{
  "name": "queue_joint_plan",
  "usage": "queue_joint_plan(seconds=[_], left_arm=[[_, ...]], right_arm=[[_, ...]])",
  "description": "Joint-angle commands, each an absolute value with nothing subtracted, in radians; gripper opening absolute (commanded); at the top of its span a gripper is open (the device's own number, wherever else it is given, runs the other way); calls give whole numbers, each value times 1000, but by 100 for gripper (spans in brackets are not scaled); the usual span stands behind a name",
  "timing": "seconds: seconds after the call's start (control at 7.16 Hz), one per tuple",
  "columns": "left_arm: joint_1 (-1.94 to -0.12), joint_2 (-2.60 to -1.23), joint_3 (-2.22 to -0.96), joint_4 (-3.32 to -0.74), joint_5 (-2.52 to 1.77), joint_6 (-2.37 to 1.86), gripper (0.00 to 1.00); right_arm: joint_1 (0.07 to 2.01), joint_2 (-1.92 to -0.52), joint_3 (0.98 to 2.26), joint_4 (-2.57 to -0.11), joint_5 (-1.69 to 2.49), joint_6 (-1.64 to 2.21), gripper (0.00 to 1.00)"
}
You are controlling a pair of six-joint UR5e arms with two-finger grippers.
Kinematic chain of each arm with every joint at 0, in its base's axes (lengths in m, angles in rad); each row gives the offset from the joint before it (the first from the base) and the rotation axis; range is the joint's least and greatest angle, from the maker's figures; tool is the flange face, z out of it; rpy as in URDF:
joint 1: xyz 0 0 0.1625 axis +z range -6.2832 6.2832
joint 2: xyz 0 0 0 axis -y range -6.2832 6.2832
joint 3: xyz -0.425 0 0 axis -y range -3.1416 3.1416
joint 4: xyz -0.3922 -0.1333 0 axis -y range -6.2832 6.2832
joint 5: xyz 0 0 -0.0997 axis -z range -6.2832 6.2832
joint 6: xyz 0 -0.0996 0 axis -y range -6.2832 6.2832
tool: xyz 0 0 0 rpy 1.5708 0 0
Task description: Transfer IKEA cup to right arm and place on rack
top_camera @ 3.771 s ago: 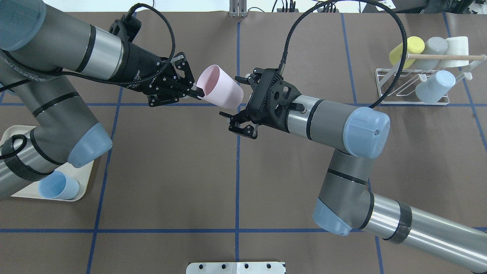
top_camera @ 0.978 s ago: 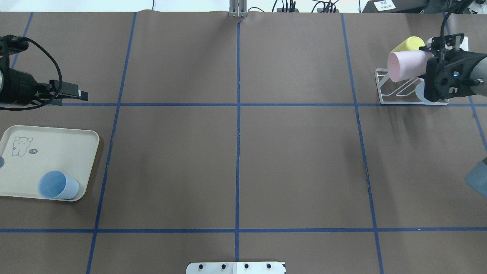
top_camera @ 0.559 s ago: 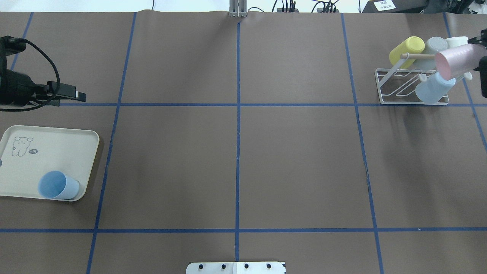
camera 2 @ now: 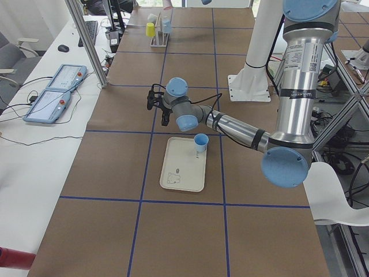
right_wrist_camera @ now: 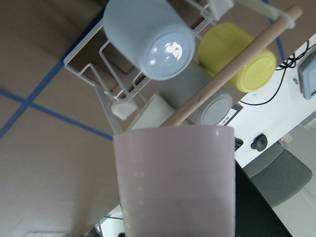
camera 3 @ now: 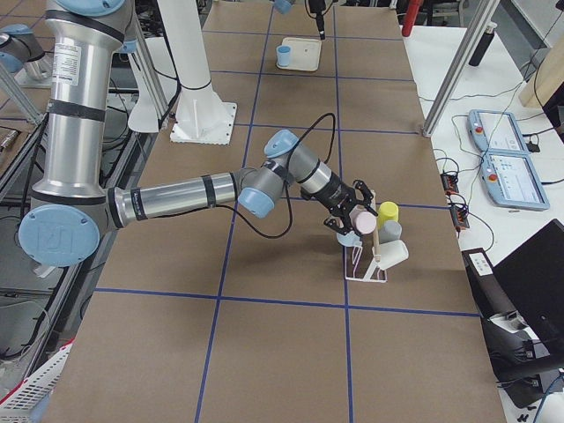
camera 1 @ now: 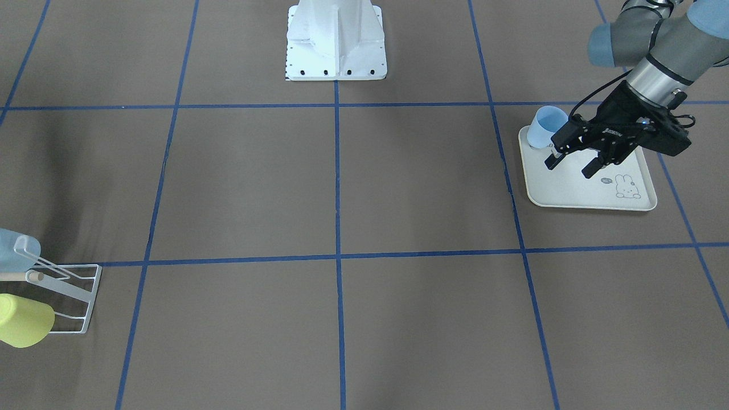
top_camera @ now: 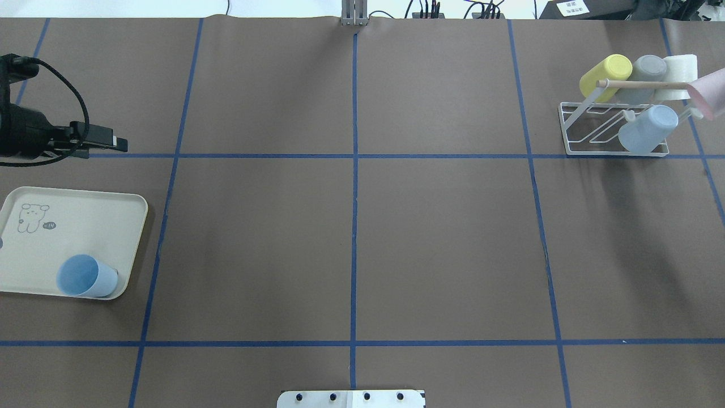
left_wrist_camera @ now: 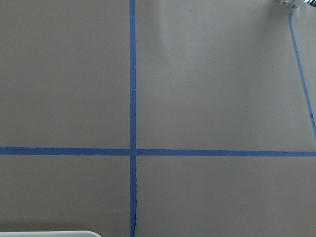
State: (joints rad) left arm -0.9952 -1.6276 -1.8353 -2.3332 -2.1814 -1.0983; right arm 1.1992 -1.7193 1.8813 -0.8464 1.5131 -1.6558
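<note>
While lining up for placement, holds the pink cup (right_wrist_camera: pixel 173 182) mouth-first just beside the rack (top_camera: pixel 572 127); the right pincer (camera 3: pixel 351 218) is closed on the cup. Rests left pincer (camera 1: pixel 569 165) open, empty, by the tray (camera 1: pixel 569 191).

Table (top_camera: pixel 442 243): brown covering, marked in squares by blue tape lines (top_camera: pixel 354 226). Side bench (camera 2: pixel 29 150): white, bearing two blue-edged tablets (camera 2: pixel 67 75), keyboard (camera 2: pixel 91 32), mouse (camera 2: pixel 64 48), loose cables. Aluminium post (camera 2: pixel 86 43) at bench edge. Grey office chair (camera 2: pixel 8 57) beyond. Lighting: even, soft shadows.
</note>
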Motion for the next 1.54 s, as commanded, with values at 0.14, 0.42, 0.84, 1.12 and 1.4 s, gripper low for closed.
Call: queue_joint_plan(seconds=[0.14, 0.42, 0.84, 1.12, 1.4], left_arm=[[-992, -1628, -1832, -2333, -2181, -1098, 100], [-991, -1628, -1829, -2333, -2181, -1100, 100], [-991, -1629, -1825, -2333, -2181, -1100, 100], [-989, -1629, -1824, -2333, -2181, -1100, 100], [-989, -1631, -1822, -2333, -2181, -1100, 100]], right_arm=[[1094, -1713, 1832, -847, 1315, -1729, 42], [1051, -1712, 1813, -847, 1232, -1765, 42], [1022, -1688, 1789, -847, 1212, -1766, 43], [1002, -1672, 1757, -845, 1174, -1766, 46], [988, -1671, 1735, -845, 1163, -1769, 50]])
